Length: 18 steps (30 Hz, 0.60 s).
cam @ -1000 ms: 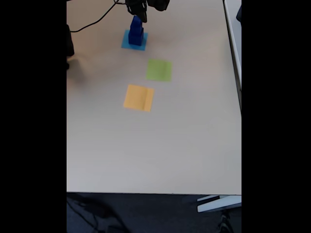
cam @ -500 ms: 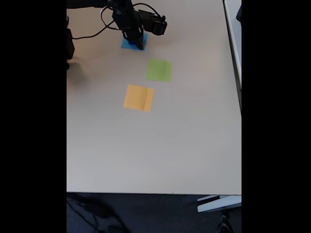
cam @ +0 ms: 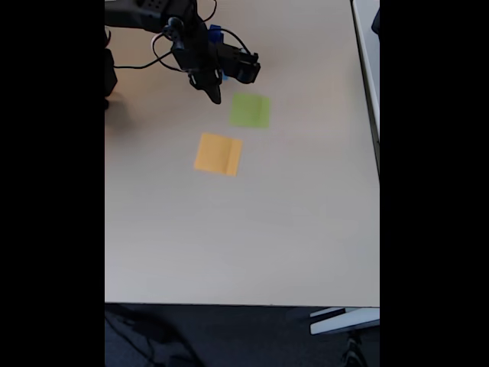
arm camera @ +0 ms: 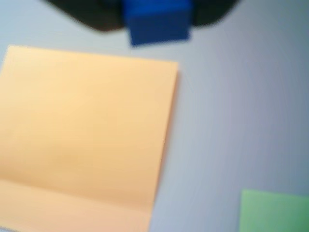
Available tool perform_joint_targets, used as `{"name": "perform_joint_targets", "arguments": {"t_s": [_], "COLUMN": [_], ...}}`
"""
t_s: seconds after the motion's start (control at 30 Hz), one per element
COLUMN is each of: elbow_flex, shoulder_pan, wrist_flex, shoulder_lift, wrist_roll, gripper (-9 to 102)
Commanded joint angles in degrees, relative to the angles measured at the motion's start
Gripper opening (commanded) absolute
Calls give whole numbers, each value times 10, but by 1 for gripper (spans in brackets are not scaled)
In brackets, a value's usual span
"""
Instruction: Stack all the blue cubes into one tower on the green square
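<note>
One blue cube [arm camera: 158, 21] was all that showed of the stack in the wrist view, blurred, pinched at the top edge between the dark sides of the gripper [arm camera: 157, 19], so the gripper read as clamped on that cube. In the fixed view the gripper [cam: 214, 93] hung above the worktop [cam: 252, 237], just left of the green square [cam: 250, 110] and above the orange-yellow square [cam: 218, 154]; whether more cubes rode under the arm could not be told, since the arm covered that spot. No cube sat on the green square in either view, and its paper looked bare in the fixed view and at the lower right corner of the wrist view [arm camera: 275, 212]. Judged from that, the task was barely begun: nothing was placed on the target, at least one cube was in hand, and the rest of the tower remained to be built there. Room for moving looked generous. The worktop was open below and to the right of the coloured squares, with the right edge and the near edge well apart from the gripper. The tight side was the upper left, where a black cable [cam: 141, 65] looped near the arm and the picture's dark border cut off the worktop. The orange-yellow square lay near the green one, so a drop off target could land on the wrong paper.
</note>
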<state>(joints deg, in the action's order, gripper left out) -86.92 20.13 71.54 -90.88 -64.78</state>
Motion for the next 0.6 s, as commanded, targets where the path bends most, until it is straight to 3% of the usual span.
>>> {"name": "perform_joint_targets", "arguments": {"t_s": [0.0,0.57], "elbow_flex": [18,44], "shoulder_pan": [15,72], "wrist_flex": [-18,-67], "shoulder_lift": [13,126], "wrist_roll": [4,14], "gripper": [0,0]}}
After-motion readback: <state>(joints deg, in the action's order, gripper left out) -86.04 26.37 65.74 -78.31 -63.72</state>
